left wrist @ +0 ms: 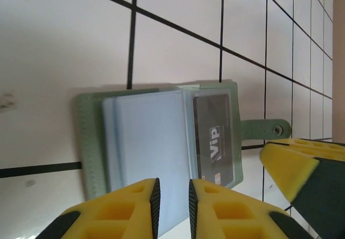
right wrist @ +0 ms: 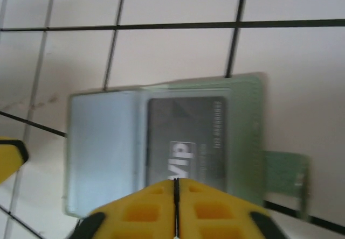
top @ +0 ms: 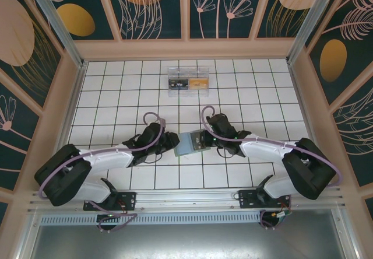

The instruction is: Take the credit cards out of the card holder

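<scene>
Where the tiled table [top: 116,95] nears its front edge, midway between its sides, we see the card holder [top: 189,144] lying open. Our left gripper [left wrist: 172,188] hovers over its sleeves, fingers slightly apart; our right gripper [right wrist: 176,184] has its fingers together at the black card [right wrist: 186,142] tucked inside.
</scene>
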`<state>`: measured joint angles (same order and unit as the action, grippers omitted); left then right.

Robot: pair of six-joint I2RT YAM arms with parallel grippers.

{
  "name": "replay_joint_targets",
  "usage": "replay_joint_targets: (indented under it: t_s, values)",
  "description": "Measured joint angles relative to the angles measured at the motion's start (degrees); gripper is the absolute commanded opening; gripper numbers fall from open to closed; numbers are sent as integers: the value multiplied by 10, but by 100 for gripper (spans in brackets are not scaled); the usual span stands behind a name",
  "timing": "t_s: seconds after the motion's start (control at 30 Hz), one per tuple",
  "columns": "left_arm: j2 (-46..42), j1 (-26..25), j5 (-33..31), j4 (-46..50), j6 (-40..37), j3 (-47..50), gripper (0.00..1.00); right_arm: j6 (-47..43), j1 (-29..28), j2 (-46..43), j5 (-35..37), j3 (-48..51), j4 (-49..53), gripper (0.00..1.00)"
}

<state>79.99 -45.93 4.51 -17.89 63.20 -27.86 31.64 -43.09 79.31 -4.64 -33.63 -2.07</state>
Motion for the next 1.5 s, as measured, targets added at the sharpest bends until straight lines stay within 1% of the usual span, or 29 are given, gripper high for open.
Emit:
replay_joint_targets:
  t_s: [0.2, 0.33, 0.6, 1.03, 1.2, 1.3, 1.5]
  values:
    - [40, -12, 19, -29, 10, -19, 31, -5, 10, 26, 3, 3, 2, 0]
    - [59, -15, 29, -43, 16, -27, 32, -12, 11, 46, 3, 3, 2, 0]
    - [87, -17, 41, -51, 18, -37, 33, -14, 11, 52, 8, 3, 3, 0]
    - [104, -21, 47, -57, 19, -49, 32, -20, 10, 61, 13, 2, -5, 0]
    - [123, -21, 48, -59, 23, -52, 31, -20, 2, 68, 12, 1, -18, 0]
    - [135, -21, 51, -59, 27, -54, 29, -19, 1, 68, 11, 1, -20, 0]
    - [150, -22, 56, -72, 35, -56, 19, -19, 1, 69, 11, 1, -20, 0]
